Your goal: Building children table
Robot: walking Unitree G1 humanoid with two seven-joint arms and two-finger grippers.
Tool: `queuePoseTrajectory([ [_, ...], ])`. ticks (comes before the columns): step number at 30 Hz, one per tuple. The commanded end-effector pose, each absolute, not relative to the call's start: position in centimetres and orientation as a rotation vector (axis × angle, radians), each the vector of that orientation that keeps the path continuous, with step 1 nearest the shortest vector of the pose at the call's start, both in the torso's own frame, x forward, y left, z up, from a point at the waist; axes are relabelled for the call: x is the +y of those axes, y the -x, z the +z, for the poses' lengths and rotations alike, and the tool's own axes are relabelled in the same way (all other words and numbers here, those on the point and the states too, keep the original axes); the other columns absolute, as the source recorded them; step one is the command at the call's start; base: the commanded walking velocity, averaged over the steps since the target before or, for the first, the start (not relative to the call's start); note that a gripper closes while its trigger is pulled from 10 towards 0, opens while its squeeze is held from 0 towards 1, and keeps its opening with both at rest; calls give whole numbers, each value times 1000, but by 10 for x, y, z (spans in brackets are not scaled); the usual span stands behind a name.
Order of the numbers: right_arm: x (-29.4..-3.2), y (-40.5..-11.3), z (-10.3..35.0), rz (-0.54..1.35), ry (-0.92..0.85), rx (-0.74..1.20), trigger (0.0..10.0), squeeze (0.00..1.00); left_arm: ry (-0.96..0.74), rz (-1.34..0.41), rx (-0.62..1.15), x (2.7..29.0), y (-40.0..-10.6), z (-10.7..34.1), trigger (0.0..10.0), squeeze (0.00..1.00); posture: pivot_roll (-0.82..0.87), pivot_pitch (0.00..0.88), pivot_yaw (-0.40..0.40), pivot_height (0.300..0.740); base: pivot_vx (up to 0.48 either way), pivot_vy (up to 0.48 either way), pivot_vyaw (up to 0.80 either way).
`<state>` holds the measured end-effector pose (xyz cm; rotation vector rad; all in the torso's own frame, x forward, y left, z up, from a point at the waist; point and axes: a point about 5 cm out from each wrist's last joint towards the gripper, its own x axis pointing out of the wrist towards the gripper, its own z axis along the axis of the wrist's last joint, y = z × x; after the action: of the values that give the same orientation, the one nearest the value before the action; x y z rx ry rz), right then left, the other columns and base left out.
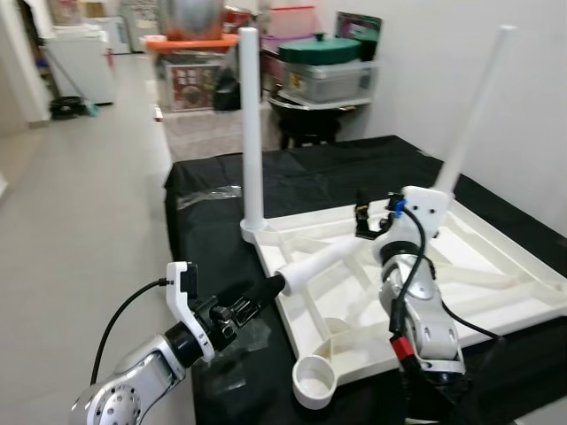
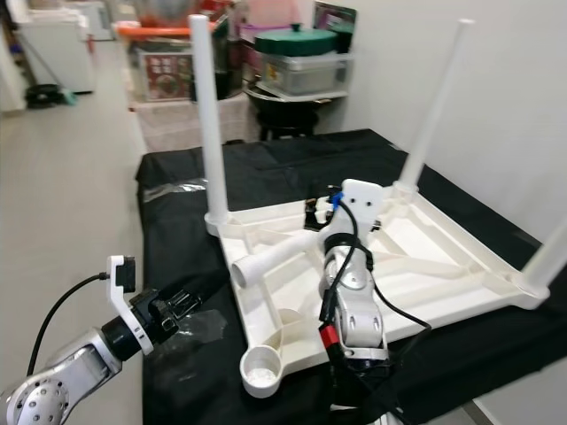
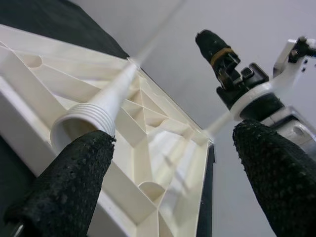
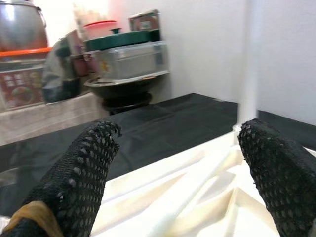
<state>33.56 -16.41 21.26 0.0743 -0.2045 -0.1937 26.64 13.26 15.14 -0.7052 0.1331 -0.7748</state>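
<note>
A white children's table (image 1: 496,266) lies upside down on a black-clothed surface. Three legs stand screwed in: one at the back left corner (image 1: 251,124), one at the back right (image 1: 474,106) and one at the front right. A fourth, loose leg (image 1: 323,261) lies slanted across the underside ribs, its threaded end (image 3: 81,121) pointing at my left gripper (image 1: 261,294). That gripper is open just off the table's left edge, with the leg's end close by one finger (image 3: 69,187). The front left corner socket (image 1: 314,379) is empty. My right gripper (image 1: 377,212) hovers open over the table's middle, holding nothing.
Clear plastic wrap (image 1: 208,197) lies crumpled on the black cloth (image 1: 354,168). Behind the surface stand stacked storage boxes (image 1: 328,71) and a stool. A white wall (image 1: 532,133) runs along the right. Open grey floor (image 1: 71,221) stretches to the left.
</note>
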Motion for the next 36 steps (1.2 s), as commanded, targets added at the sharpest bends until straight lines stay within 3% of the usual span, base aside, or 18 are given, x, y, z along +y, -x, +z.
queuePoseTrajectory([
  [1,-162,-335,208,-194,-68,-184,10000,0,730,-793,155,138,-269,150,10000,0,48,0,-15,740,0,0,-800],
  [5,-163,-333,209,-194,-23,-200,10000,0,754,-762,178,146,-281,150,10000,0,29,0,4,740,0,0,-400],
  [19,-165,-332,203,-219,-27,-162,10000,0,852,-807,246,154,-279,146,10000,0,27,0,8,740,0,0,0],
  [30,-167,-331,202,-236,-21,-154,10000,0,861,-926,350,142,-277,137,10000,0,18,0,21,740,0,0,-800],
  [36,-167,-330,203,-229,7,-164,10000,0,854,-885,345,150,-283,137,10000,0,15,0,23,740,0,0,0],
])
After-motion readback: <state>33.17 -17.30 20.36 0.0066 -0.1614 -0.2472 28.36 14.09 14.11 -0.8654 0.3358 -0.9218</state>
